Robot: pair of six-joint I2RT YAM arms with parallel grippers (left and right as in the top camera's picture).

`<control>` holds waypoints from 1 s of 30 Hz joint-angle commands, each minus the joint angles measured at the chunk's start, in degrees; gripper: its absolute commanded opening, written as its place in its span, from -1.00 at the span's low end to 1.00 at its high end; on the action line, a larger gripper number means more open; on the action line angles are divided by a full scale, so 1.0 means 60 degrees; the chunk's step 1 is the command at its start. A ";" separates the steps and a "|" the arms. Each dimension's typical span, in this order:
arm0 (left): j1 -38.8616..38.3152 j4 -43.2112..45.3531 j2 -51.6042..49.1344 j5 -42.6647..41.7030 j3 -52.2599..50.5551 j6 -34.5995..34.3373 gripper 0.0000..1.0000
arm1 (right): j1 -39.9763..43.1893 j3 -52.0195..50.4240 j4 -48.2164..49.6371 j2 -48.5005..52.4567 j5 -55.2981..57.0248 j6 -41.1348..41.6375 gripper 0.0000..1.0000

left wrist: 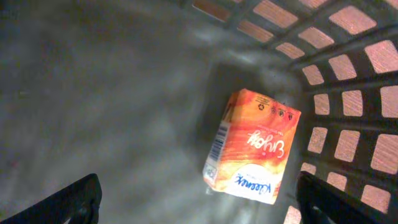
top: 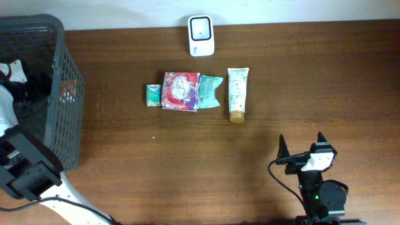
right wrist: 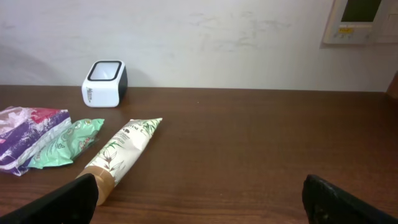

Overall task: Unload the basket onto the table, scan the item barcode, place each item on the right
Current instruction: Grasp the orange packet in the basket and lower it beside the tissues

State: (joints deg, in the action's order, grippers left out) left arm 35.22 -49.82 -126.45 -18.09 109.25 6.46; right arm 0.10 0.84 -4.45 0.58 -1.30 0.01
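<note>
An orange Kleenex tissue pack (left wrist: 255, 146) lies on the floor of the dark mesh basket (top: 59, 94), close to its wall (left wrist: 348, 106). A barcode (left wrist: 216, 147) shows on the pack's left side face. My left gripper (left wrist: 199, 202) hangs open just above the pack, one finger on either side of it and touching nothing. The left arm (top: 7, 106) reaches down into the basket. The white barcode scanner (top: 201, 34) stands at the table's far edge. Near the front right, my right gripper (top: 301, 141) is open and holds nothing.
In a row before the scanner (right wrist: 104, 83) lie a small green pack (top: 153, 95), a red and purple packet (top: 180, 91), a green packet (top: 210, 91) and a white tube with a tan cap (top: 237, 94). The tube (right wrist: 121, 152) lies ahead-left of the right gripper (right wrist: 199, 199).
</note>
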 commanded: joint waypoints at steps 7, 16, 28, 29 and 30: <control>-0.1042 0.0976 -0.0069 0.1490 -0.0754 0.0157 0.95 | -0.0080 -0.0087 -0.0011 -0.0062 0.0084 -0.0029 0.97; -0.0951 0.1118 -0.1042 0.1738 -0.0769 0.0160 0.44 | -0.0080 -0.0087 -0.0011 -0.0062 0.0084 -0.0029 0.97; -0.0605 0.0080 0.0714 0.1304 0.0470 -0.1290 -1.00 | -0.0080 -0.0087 -0.0011 -0.0062 0.0084 -0.0029 0.97; -0.0561 0.0036 0.1078 0.1304 0.0470 -0.1577 -1.00 | -0.0080 -0.0087 -0.0011 -0.0062 0.0084 -0.0029 0.97; -0.0510 -0.0022 0.1461 0.1304 0.0470 -0.2011 -1.00 | -0.0080 -0.0087 -0.0011 -0.0062 0.0084 -0.0029 0.97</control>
State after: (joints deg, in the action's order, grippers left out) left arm 31.24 -49.58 -127.37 -9.61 110.06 0.01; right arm 0.10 0.84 -4.45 0.58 -1.30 -0.05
